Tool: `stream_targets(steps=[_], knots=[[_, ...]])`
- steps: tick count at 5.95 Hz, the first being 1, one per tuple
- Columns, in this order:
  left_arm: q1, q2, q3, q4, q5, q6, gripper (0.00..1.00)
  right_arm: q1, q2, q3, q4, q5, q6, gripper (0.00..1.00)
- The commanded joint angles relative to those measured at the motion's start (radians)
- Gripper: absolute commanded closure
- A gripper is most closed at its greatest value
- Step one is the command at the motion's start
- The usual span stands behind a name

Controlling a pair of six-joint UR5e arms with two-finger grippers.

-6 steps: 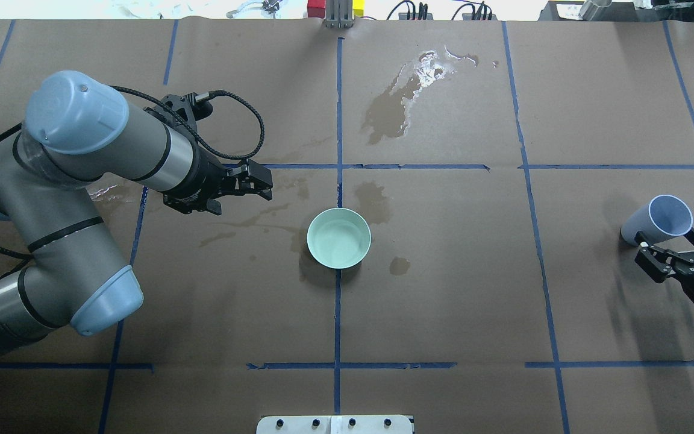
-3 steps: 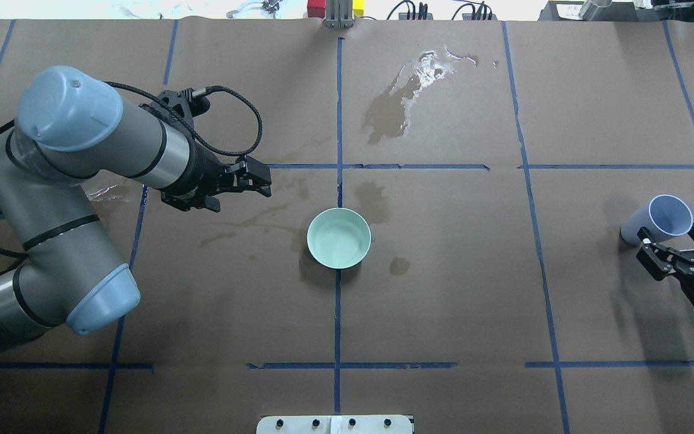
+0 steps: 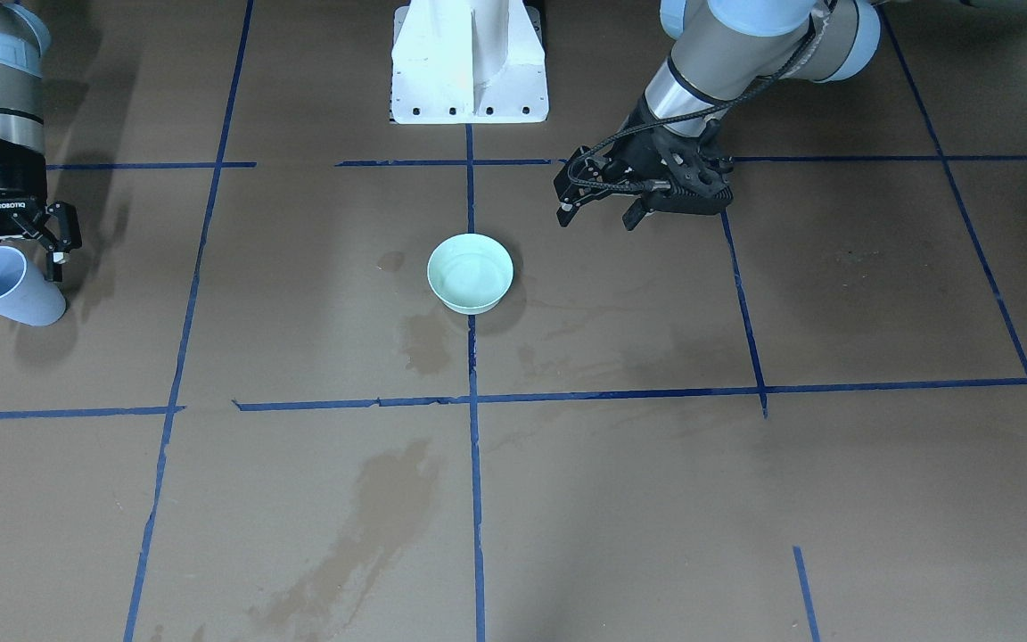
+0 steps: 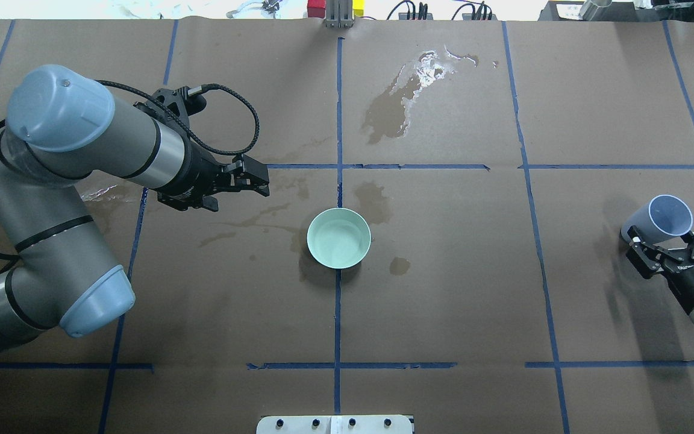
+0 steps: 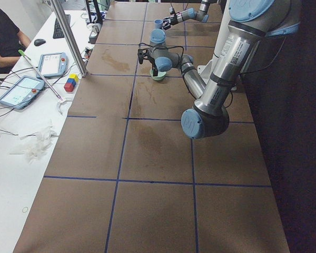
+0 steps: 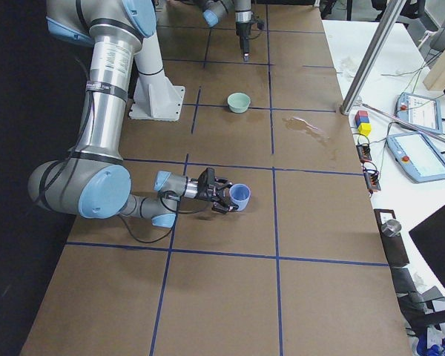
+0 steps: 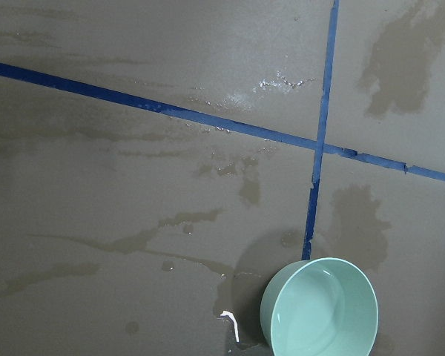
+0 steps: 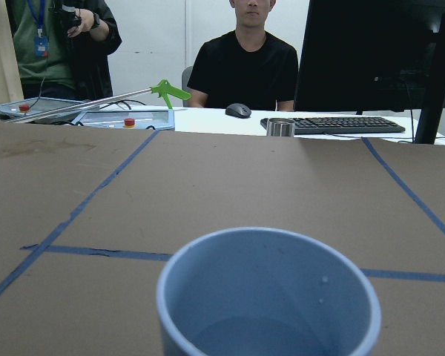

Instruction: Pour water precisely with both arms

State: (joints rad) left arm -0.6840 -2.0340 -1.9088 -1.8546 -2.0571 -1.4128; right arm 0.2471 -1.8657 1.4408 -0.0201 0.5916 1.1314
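Note:
A mint-green bowl (image 4: 338,238) stands at the table's centre and also shows in the front view (image 3: 470,272) and the left wrist view (image 7: 319,311); its inside glints faintly like shallow water. A pale blue cup (image 4: 660,218) stands upright at the far right. In the right wrist view (image 8: 267,297) it has droplets on its wall and a little liquid at the bottom. My right gripper (image 4: 665,240) is open just in front of the cup, fingers not touching it. My left gripper (image 4: 266,184) is open and empty, hovering left of and behind the bowl.
Wet spill patches darken the brown paper: a large glinting one (image 4: 404,96) at the back and smaller ones (image 4: 374,199) around the bowl. The white pedestal (image 3: 469,62) stands at the robot's base. Operators, tablets and a metal can (image 8: 279,126) are beyond the table edge.
My left arm has shifted slightly to the left, its gripper hardly moving. My right gripper has shifted a little left in front of the cup. Bowl and cup have not moved.

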Motion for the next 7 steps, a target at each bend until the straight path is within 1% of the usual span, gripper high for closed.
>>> stream_targets(steps=[1, 2, 3, 7], knots=[[0.000, 0.003, -0.001, 0.000, 0.000, 0.000, 0.00, 0.000, 0.019, -0.011, 0.003, 0.005, -0.036, 0.02], [0.000, 0.003, -0.001, 0.000, 0.000, 0.000, 0.00, 0.000, 0.019, -0.051, 0.041, 0.005, -0.047, 0.02], [0.000, 0.003, 0.000, 0.000, 0.000, 0.000, 0.00, 0.000, 0.029, -0.052, 0.057, 0.007, -0.089, 0.02], [0.000, 0.003, 0.000, 0.000, 0.009, 0.000, 0.00, 0.014, 0.040, -0.054, 0.062, 0.005, -0.093, 0.02]])
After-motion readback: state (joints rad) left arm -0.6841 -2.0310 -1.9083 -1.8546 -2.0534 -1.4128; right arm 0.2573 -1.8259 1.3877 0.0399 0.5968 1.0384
